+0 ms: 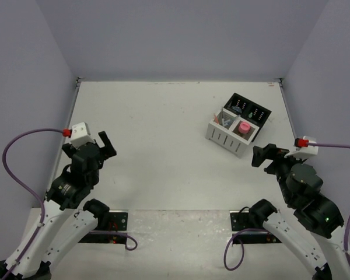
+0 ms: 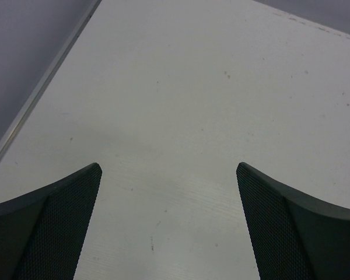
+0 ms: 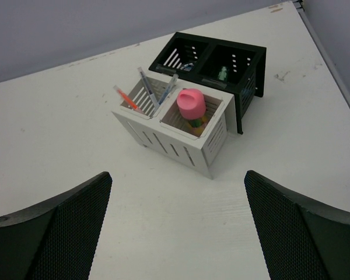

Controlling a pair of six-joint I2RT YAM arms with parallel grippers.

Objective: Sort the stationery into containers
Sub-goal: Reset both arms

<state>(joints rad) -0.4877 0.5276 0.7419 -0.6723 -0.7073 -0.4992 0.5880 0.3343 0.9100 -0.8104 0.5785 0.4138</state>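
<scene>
The organizer stands at the table's back right: a white slatted half (image 1: 226,137) joined to a black half (image 1: 258,112). In the right wrist view the white half (image 3: 181,153) holds several thin pens (image 3: 149,93) in its left cell and a pink-capped glue stick (image 3: 191,105) in its right cell. The black half (image 3: 248,81) holds a small green piece (image 3: 222,73) in its right cell. My right gripper (image 1: 267,156) is open and empty, just in front of the organizer. My left gripper (image 1: 103,146) is open and empty over bare table at the left.
Grey walls enclose the table on the left, back and right. A metal strip runs along the table's left edge (image 2: 35,96). Purple cables loop beside both arm bases (image 1: 17,157).
</scene>
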